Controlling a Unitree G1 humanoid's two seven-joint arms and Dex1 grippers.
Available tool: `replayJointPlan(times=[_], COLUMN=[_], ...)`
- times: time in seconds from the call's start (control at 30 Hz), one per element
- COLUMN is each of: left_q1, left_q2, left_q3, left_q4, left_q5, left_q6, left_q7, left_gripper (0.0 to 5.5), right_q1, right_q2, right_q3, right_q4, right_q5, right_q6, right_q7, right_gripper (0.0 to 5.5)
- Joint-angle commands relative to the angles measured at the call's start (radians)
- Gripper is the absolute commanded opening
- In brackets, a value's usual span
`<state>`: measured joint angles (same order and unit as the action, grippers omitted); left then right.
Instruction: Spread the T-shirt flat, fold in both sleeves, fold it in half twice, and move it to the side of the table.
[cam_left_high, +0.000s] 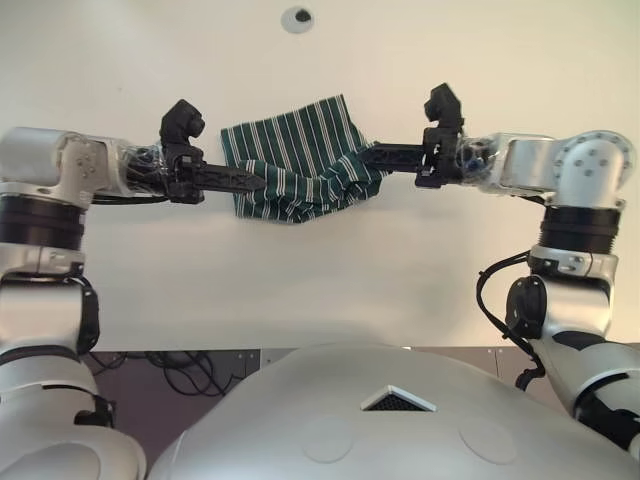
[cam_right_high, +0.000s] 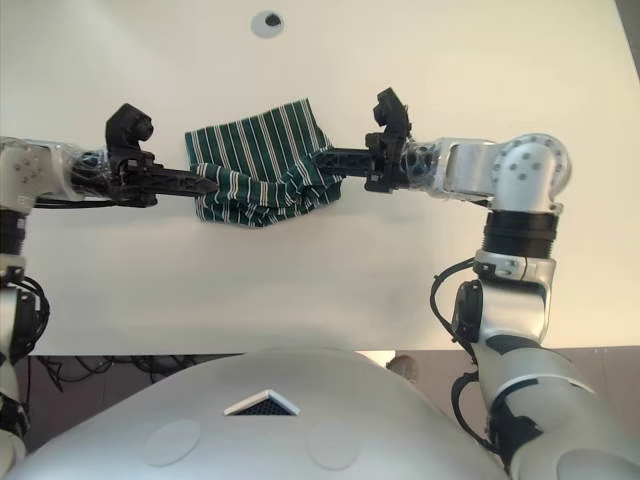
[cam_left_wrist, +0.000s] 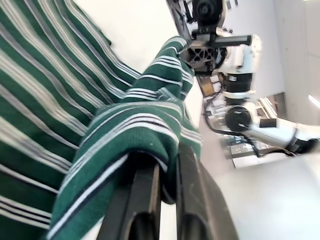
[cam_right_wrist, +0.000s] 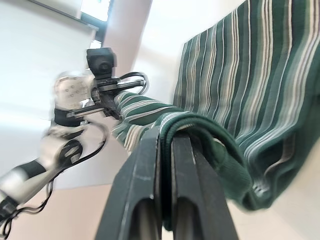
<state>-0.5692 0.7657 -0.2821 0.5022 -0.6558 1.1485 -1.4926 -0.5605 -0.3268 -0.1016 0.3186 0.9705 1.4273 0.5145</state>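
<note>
A green T-shirt (cam_left_high: 295, 160) with thin white stripes is bunched up over the middle of the white table (cam_left_high: 320, 290), held between both arms. My left gripper (cam_left_high: 262, 182) is shut on the shirt's left edge. My right gripper (cam_left_high: 364, 156) is shut on its right edge. In the left wrist view the fabric (cam_left_wrist: 135, 130) wraps over the tips of the black fingers (cam_left_wrist: 150, 195). The right wrist view has a rolled hem (cam_right_wrist: 200, 125) pinched between the fingers (cam_right_wrist: 145, 190), with the rest of the shirt hanging beyond and my left gripper (cam_right_wrist: 117, 111) on its far edge.
A small round grey fitting (cam_left_high: 296, 18) sits in the table at the far edge. The table's near edge (cam_left_high: 200, 350) lies just in front of me, with dark cables (cam_left_high: 185, 375) below it.
</note>
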Motion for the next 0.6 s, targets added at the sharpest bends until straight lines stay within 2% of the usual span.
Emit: replayJointPlan(times=[0.03,0.17,0.3,0.4,0.53,0.57,0.6], left_q1=[-0.075,-0.079,-0.038,0.003,0.052,0.057,0.056], left_q2=[-0.052,-0.06,-0.036,-0.054,-0.102,-0.115,-0.133], left_q3=[-0.007,0.023,0.114,0.191,0.219,0.223,0.239], left_q4=[0.168,0.241,0.213,0.163,0.166,0.175,0.192], left_q5=[0.065,0.091,0.059,0.028,0.048,0.054,0.058], left_q6=[-0.056,-0.084,-0.058,-0.029,-0.057,-0.074,-0.091], left_q7=[-0.033,-0.058,-0.054,-0.004,0.061,0.075,0.104], left_gripper=[0.12,0.12,0.12,0.12,0.12,0.12,0.12], right_q1=[-0.124,-0.2,-0.205,-0.225,-0.25,-0.256,-0.262], right_q2=[0.0,0.022,0.028,0.045,0.09,0.1,0.111], right_q3=[0.044,0.064,0.065,0.055,0.069,0.074,0.065], right_q4=[0.19,0.322,0.35,0.379,0.507,0.536,0.571], right_q5=[-0.105,-0.187,-0.242,-0.276,-0.351,-0.369,-0.381], right_q6=[-0.123,-0.222,-0.319,-0.385,-0.487,-0.506,-0.53], right_q7=[0.112,0.201,0.276,0.298,0.33,0.342,0.338], right_gripper=[0.0,0.0,0.0,0.0,0.0,0.35,0.41])
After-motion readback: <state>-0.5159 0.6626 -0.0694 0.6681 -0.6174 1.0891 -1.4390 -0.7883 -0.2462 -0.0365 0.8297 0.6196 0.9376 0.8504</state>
